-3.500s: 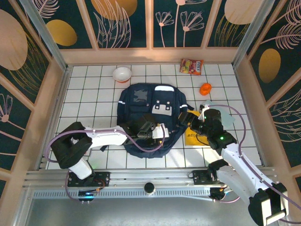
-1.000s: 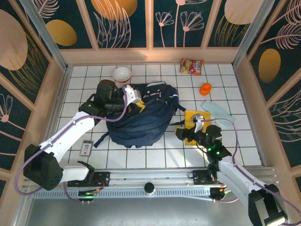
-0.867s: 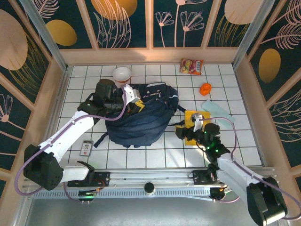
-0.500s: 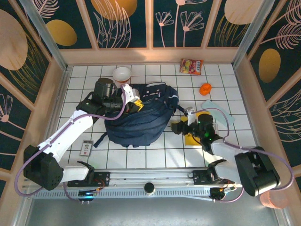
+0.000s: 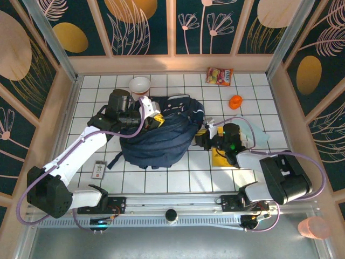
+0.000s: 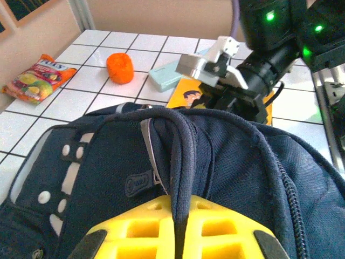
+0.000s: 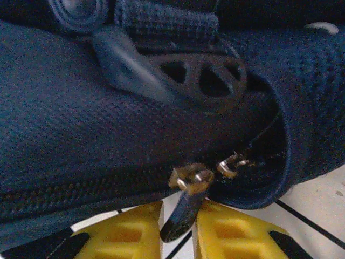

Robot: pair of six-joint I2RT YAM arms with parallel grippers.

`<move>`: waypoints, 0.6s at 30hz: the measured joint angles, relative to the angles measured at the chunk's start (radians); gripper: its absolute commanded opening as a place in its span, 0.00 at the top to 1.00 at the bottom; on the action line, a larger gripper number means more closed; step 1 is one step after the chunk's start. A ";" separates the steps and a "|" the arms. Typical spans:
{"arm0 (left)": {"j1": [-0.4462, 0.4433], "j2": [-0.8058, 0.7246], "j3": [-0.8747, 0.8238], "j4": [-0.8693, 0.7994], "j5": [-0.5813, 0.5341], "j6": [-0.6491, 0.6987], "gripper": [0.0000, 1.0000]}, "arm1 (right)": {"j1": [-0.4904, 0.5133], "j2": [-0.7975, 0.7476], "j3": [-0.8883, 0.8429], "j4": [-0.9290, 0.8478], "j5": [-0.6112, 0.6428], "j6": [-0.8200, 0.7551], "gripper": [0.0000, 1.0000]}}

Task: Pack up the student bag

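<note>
The navy student bag [image 5: 161, 135] lies bunched up mid-table, lifted at its far-left end. My left gripper [image 5: 153, 120] is shut on the bag's dark top handle [image 6: 180, 162], which runs down between the yellow fingers [image 6: 135, 232]. My right gripper [image 5: 200, 137] is at the bag's right edge. In the right wrist view a dark zipper pull [image 7: 183, 213] hangs from a metal slider [image 7: 191, 177] and sits between the closing yellow fingers [image 7: 232, 229]. The zipper [image 7: 81, 191] runs shut to the left.
A yellow book [image 5: 223, 154] lies under my right arm, with a light-blue case [image 5: 253, 129] beside it. An orange object [image 5: 235, 101], a snack packet [image 5: 220, 76] and a white bowl [image 5: 140, 84] sit at the back. A small card [image 5: 99, 170] lies near left.
My right arm has swung left from over the yellow book to the bag's right edge, onto the zipper pull. My left gripper has closed on the handle and lifted it.
</note>
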 measured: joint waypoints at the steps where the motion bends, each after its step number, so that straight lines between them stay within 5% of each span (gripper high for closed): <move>1: 0.000 0.000 0.000 0.003 -0.010 0.002 1.00 | -0.001 -0.011 0.000 -0.008 0.000 -0.003 0.95; 18: -0.003 -0.019 -0.024 0.071 -0.198 0.045 1.00 | -0.001 -0.156 0.041 -0.249 0.024 -0.014 1.00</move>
